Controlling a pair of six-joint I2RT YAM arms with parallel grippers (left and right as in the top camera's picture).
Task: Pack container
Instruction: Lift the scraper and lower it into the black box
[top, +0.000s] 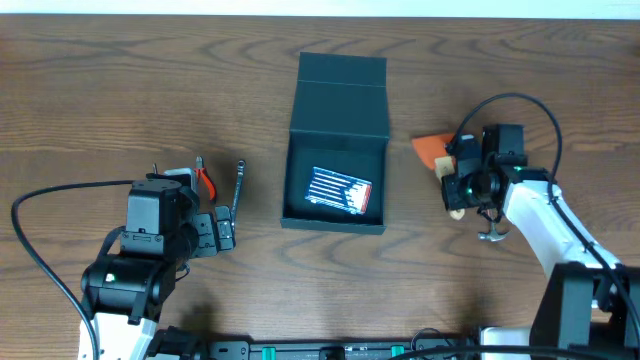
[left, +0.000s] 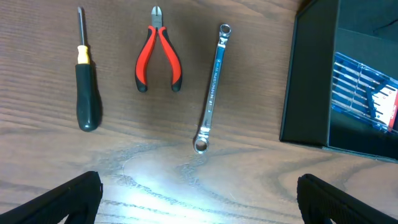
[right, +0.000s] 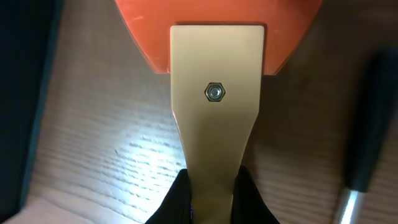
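Gripping, right gripper (right: 211, 191): was clenched on the orange scraper (right: 216, 74), at its tan handle.
Meanwhile, left gripper (left: 199, 198): hung released, jaws wide.
Teal container (top: 336, 150): sat open, right of left gripper.
Ahead of it: screwdriver (left: 87, 93), pliers (left: 158, 56), wrench (left: 211, 87).

Tan-handled scraper (right: 216, 130) in right pincer (right: 212, 194)
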